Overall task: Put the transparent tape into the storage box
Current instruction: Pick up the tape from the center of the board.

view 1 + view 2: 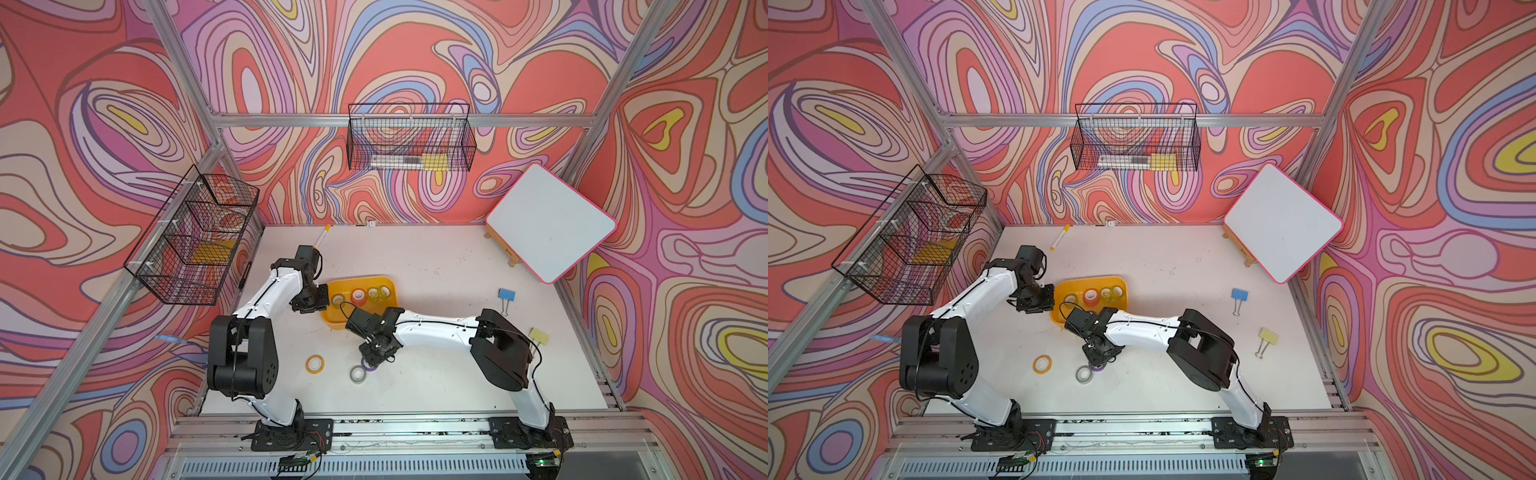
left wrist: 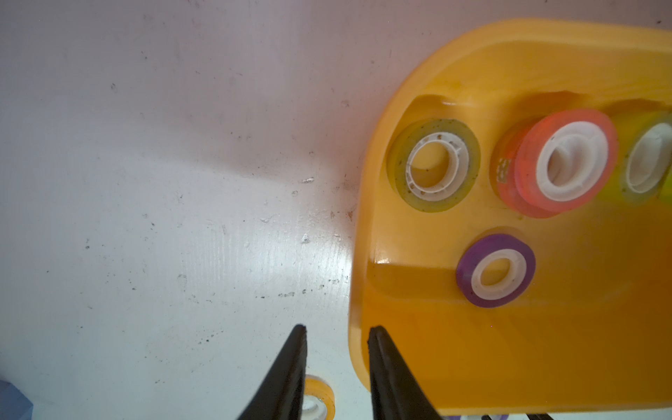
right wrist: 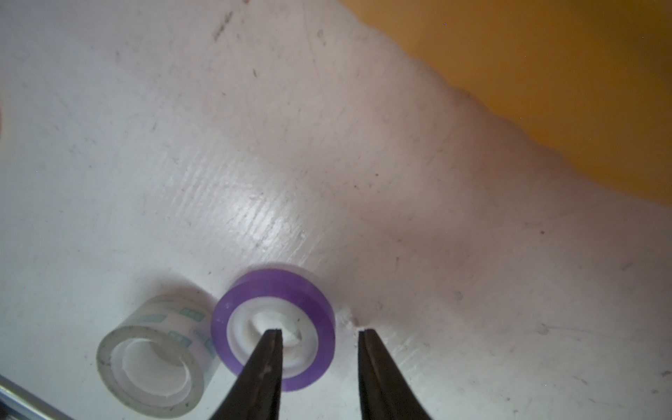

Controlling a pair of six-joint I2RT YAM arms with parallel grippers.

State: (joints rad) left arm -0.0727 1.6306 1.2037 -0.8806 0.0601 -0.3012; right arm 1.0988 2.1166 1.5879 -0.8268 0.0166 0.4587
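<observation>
The transparent tape (image 3: 152,367) lies flat on the bench (image 3: 327,145), hole up. It is outside the storage box (image 1: 332,321) and touching or just beside a purple roll (image 3: 272,327). It looks light, with a stiff white core and a slick wound wall, so a nudge would likely make it skid. The surest hold is one finger down the core and one outside the wall. The right tool (image 3: 320,331) stands open in just that way over the purple roll, pinching nothing. The left tool (image 2: 336,327) is open too, at the box's edge. Only the right wrist view shows the finger in the core; the top views nearly hide that roll. The left wrist view alone shows a second purple roll (image 2: 495,271) inside the box.
</observation>
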